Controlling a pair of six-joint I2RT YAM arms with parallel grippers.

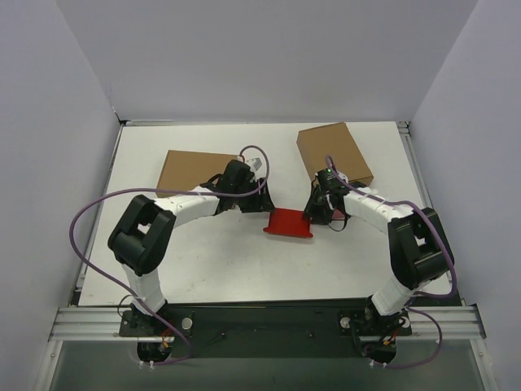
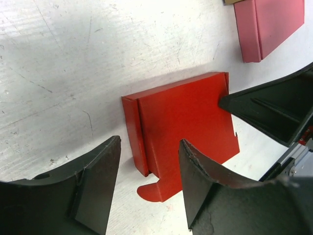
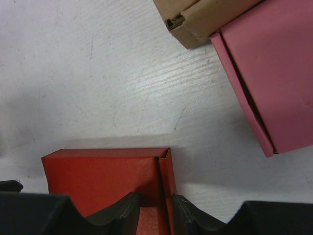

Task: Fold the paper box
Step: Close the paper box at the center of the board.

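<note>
- Overhead, both arms bend inward over the table (image 1: 203, 261) and meet at the paper box (image 1: 289, 221) near its middle. The left gripper (image 1: 247, 205) is at the box's left and the right gripper (image 1: 319, 213) at its right edge.
- From the left wrist, the left gripper (image 2: 149, 143) points down over the paper box (image 2: 181, 122) with its jaws apart, clasping nothing. A pink box (image 2: 271, 24) lies beyond.
- From the right wrist, the right gripper (image 3: 155, 197) straddles the paper box's (image 3: 98, 176) upright side wall. The pink box (image 3: 279, 73) and a brown box (image 3: 210, 17) lie well apart from it.

White table (image 1: 212, 261) bears paper box (image 1: 290, 221), brown boxes (image 1: 183, 169).
</note>
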